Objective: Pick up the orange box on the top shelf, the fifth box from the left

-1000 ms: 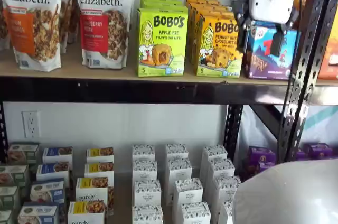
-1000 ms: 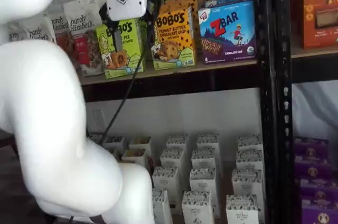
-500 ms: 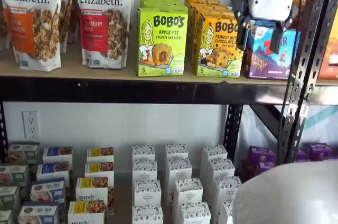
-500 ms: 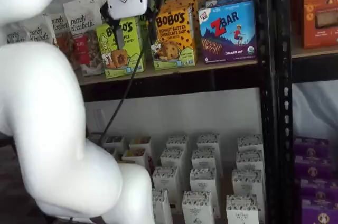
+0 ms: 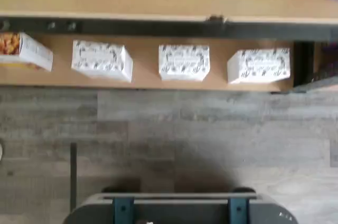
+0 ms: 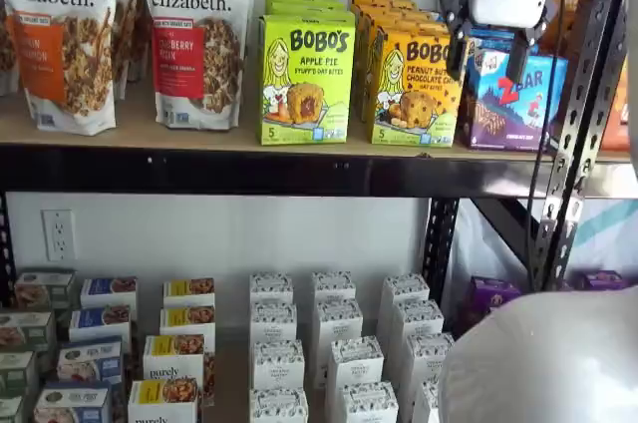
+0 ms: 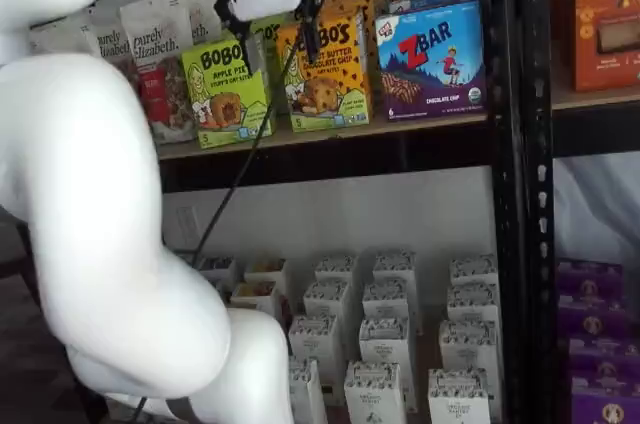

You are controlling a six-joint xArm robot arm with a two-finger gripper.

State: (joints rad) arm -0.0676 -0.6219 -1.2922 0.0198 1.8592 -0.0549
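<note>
I am on the approach — my white two-fingered pincer spread, empty, before the yellow-orange upright carton at three o'clock; next, centre and advance.

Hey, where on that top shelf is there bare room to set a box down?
Only narrow strips: the top shelf in front of the granola bags, and a gap between them and the green box. From there to the orange box and blue box, it's crowded.
</note>
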